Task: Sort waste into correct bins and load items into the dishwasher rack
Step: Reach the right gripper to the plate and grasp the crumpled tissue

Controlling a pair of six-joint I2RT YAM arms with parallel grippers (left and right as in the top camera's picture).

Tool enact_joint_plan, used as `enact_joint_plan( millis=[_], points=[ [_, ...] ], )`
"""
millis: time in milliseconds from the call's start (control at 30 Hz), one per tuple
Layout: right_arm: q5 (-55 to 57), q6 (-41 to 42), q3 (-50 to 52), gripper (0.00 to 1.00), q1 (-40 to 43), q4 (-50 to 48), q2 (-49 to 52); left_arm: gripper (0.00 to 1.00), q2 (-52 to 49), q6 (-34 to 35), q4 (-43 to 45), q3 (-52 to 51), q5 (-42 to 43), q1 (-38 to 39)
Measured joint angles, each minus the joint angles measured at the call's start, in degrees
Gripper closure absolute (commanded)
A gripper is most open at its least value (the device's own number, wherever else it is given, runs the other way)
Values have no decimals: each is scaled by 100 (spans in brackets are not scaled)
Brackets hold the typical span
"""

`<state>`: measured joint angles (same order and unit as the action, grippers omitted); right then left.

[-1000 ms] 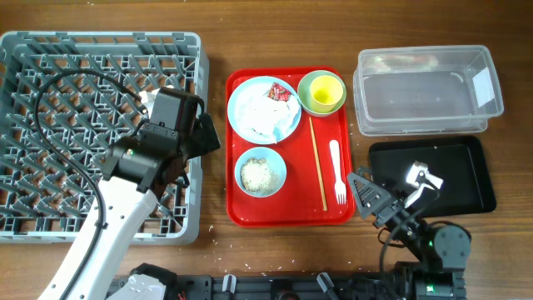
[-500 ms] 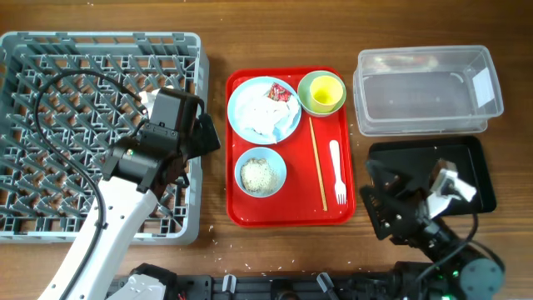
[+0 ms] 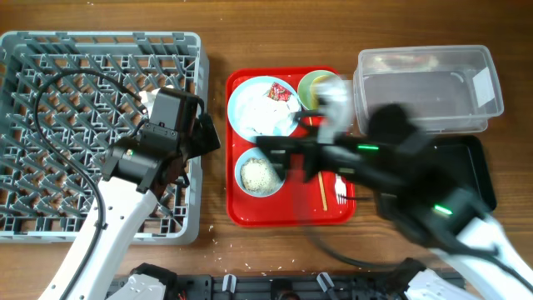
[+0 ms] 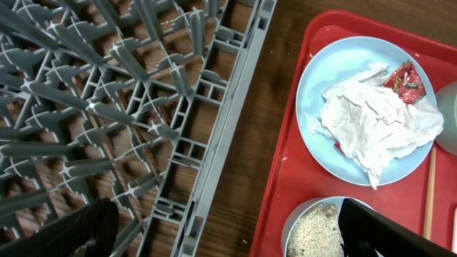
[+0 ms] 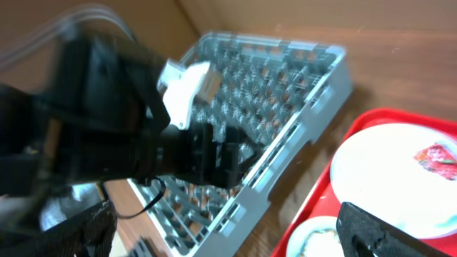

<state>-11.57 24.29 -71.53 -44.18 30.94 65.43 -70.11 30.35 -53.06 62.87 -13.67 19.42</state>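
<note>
right gripper [image 5: 228, 239], jaws wide and empty, is hovering blurred over the red tray [image 3: 246, 204]; it should be settling square above the crumpled napkin [image 4: 371, 125] lying on the far plate [image 4: 335, 71] and pinching raised folds, not the rim

dishwasher rack [image 3: 42, 83] left of tray [image 3: 250, 213], tub [image 3: 450, 83] right

No word, number or brand can be read in any view. The clear plastic tub [image 3: 433, 83] carries a small white sticker [image 3: 481, 83] near its right end, which shows as a blank patch. The red-and-white wrapper [image 4: 408, 80] on the pale blue plate [image 4: 334, 71] bears dark print too small to make out.
</note>
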Motion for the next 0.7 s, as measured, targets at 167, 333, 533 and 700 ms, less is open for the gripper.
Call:
enact_joint_plan(
  millis=[167,333,533,700],
  points=[
    [2120,426,-588,0,-964,37,1384,0,0,0,-11,0,0,0],
    [2616,765,-597,0,-514,-17,1449,0,0,-2,-9,0,0,0],
    [2708,1191,-597,30,-140,-28,1963,0,0,0,-9,0,0,0],
    [2708,1941,-581,47,-9,-118,3005,0,0,0,-9,0,0,0]
  ],
)
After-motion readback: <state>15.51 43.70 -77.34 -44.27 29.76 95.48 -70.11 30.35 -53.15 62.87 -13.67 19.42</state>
